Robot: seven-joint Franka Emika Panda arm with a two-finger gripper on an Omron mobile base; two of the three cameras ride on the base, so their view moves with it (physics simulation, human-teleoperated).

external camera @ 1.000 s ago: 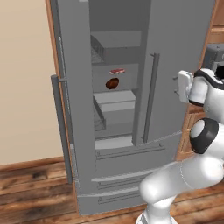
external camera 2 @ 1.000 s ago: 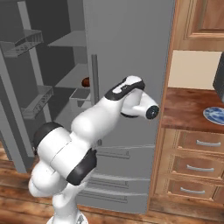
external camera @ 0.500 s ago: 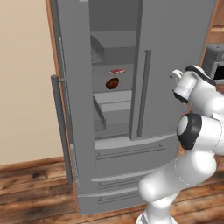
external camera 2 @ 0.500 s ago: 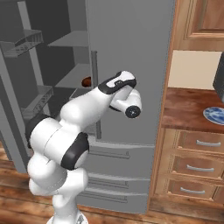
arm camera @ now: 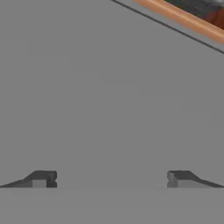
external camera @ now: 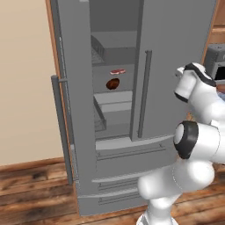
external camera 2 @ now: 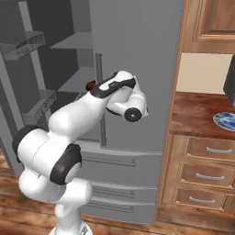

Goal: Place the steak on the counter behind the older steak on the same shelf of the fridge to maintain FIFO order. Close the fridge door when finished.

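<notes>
Steak (external camera: pixel 117 71) sits on the fridge (external camera: pixel 176 52) shelf (external camera: pixel 113 93), at twelve o'clock behind the older steak (external camera: pixel 113 83); placement looks done. Gripper (arm camera: pixel 111 179) faces the grey door panel, jaws spread wide, empty. The left door stands open at nine o'clock; contact is probably not made yet. Best play: swing round to that door's outer face and push broadly, flat and steady.

Arm folded at elbow, fingers (arm camera: pixel 43 179) wide apart, empty.
</notes>
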